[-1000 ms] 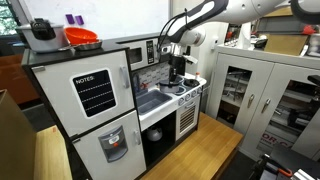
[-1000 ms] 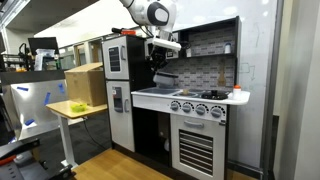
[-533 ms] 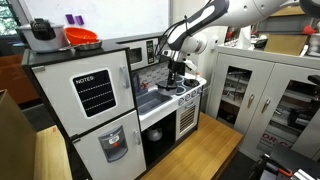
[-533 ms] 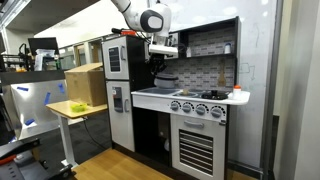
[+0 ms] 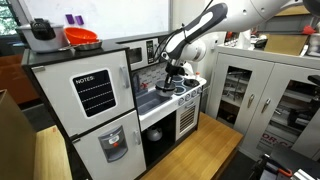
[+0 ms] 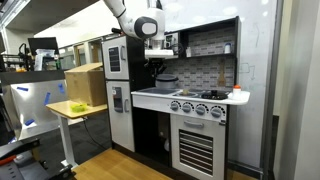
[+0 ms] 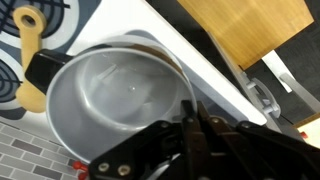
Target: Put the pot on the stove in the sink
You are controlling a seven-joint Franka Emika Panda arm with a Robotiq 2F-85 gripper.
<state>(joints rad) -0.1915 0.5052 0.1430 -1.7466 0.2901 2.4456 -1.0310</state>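
Note:
A silver pot (image 7: 108, 98) with a black handle (image 7: 30, 62) hangs from my gripper (image 7: 190, 118), whose jaws are shut on its rim. In both exterior views the gripper (image 5: 172, 70) (image 6: 163, 66) holds the pot (image 5: 170, 84) (image 6: 166, 81) just above the toy kitchen's white counter, between the stove (image 5: 189, 90) (image 6: 201, 96) and the sink (image 5: 150, 103). The stove's burner rings (image 7: 62, 18) show at the top left of the wrist view. The sink basin is hidden in the wrist view.
The toy kitchen has a fridge (image 5: 95, 110), a microwave (image 5: 140, 54) and an oven (image 6: 197, 145). An orange bowl (image 5: 82, 37) and a silver pot (image 5: 42, 32) with a black lid sit on top. A cardboard box (image 6: 86, 84) stands on a side table. Metal cabinets (image 5: 250, 95) stand beside the kitchen.
My gripper has moved the pot only a little sideways and a little lower. The grip has stayed shut on the rim.

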